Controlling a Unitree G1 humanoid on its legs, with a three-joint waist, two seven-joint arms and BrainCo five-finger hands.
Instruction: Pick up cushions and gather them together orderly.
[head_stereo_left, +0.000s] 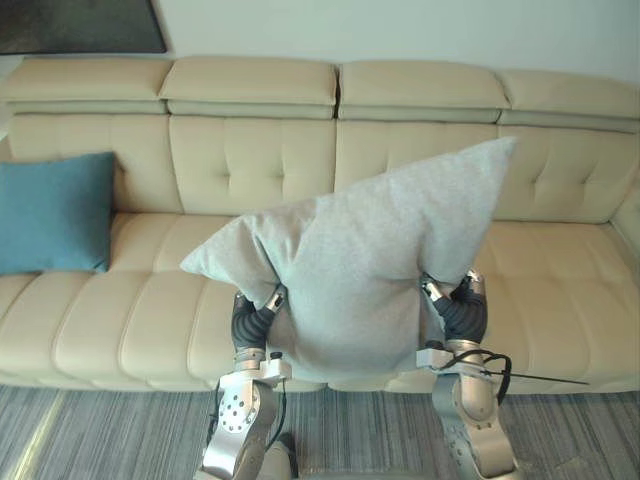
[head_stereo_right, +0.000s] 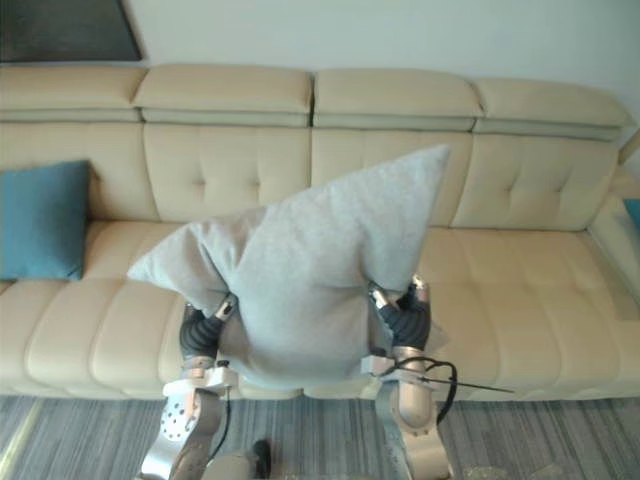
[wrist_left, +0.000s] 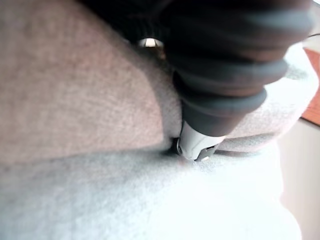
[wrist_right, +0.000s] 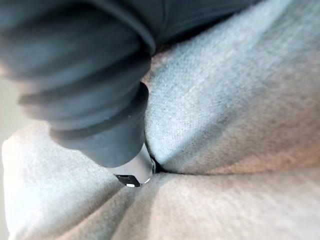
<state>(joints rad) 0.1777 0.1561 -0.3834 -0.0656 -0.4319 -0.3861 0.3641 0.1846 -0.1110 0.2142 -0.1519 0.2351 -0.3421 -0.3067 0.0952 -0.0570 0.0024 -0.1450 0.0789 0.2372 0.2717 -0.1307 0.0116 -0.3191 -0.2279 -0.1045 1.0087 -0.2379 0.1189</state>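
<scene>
The grey cushion (head_stereo_left: 350, 270) is held up in front of the sofa (head_stereo_left: 560, 290), sandwiched between left robot hand (head_stereo_left: 255, 318) and right robot hand (head_stereo_left: 460, 305), 1 per side; they're both mostly curled. The teal cushion (head_stereo_left: 55, 212) is parked far left, nearer the left arm.

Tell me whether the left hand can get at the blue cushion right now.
Probably not: left hand and right hand together carry the grey cushion, and the blue cushion stands well off to the left on the sofa.

A beige tufted sofa (head_stereo_left: 560, 290) stands on grey striped carpet (head_stereo_left: 100, 430).
</scene>
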